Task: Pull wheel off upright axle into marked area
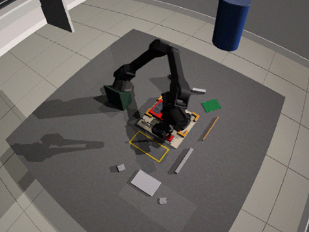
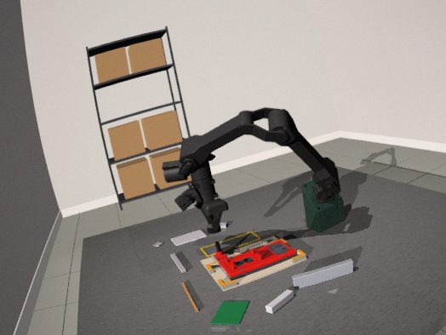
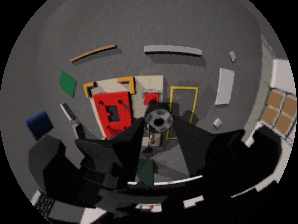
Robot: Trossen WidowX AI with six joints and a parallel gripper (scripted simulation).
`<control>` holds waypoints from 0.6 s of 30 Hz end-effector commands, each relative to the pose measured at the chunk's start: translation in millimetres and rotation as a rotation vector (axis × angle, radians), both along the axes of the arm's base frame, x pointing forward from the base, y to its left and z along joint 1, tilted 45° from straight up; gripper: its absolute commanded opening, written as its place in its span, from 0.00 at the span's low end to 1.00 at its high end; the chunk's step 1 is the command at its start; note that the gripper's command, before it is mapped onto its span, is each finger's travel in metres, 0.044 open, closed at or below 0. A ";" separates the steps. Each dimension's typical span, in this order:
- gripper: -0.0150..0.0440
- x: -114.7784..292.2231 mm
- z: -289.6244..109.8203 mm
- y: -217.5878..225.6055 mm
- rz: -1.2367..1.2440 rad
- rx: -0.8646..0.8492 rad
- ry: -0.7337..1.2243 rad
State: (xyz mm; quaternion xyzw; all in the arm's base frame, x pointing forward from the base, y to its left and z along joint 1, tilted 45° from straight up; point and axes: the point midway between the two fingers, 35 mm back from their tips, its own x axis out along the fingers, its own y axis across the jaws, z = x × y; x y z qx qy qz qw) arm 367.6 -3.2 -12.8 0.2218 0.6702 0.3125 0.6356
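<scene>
My gripper [image 1: 160, 130] [image 2: 215, 228] [image 3: 158, 119] is shut on the dark round wheel [image 3: 160, 120] and holds it in the air. In the exterior view it hangs a little above the thin upright axle [image 2: 218, 246], clear of its tip. The axle stands on a small red block beside the red chassis [image 2: 251, 258] [image 1: 154, 112] [image 3: 109, 112], which lies on a beige board [image 2: 255, 277] with orange corners. The marked area is a yellow rectangle outline [image 1: 148, 154] [image 2: 248, 235] [image 3: 170, 104] on the table right beside the board. The arm hides the axle in the top view.
The dark green arm base [image 1: 117, 97] [image 2: 323, 210] stands behind the board. A green plate [image 1: 211, 106], an orange rod [image 1: 210, 128], a grey bar [image 1: 184, 160], a grey plate [image 1: 145, 182] and small grey cubes [image 1: 120, 167] lie around. A blue cylinder [image 1: 231, 21] and a shelf [image 2: 136, 115] stand farther off.
</scene>
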 end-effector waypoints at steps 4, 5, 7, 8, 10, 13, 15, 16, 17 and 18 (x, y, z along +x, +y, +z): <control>0.25 -16.1 -22.8 -28.9 -0.001 -0.009 0.008; 0.25 -18.4 -25.7 -33.0 0.000 -0.009 0.008; 0.25 -23.3 -31.3 -40.9 0.000 -0.010 0.007; 0.25 -25.9 -34.1 -44.8 0.001 -0.011 0.007; 0.25 -31.2 -39.6 -52.4 0.001 -0.011 0.007; 0.25 -39.7 -47.7 -63.3 0.003 -0.011 0.006; 0.25 -45.6 -53.0 -70.3 0.004 -0.010 0.006; 0.25 -48.1 -55.1 -73.0 0.005 -0.009 0.006; 0.25 -49.6 -56.4 -74.7 0.005 -0.009 0.006; 0.25 -50.2 -56.8 -75.2 0.005 -0.009 0.006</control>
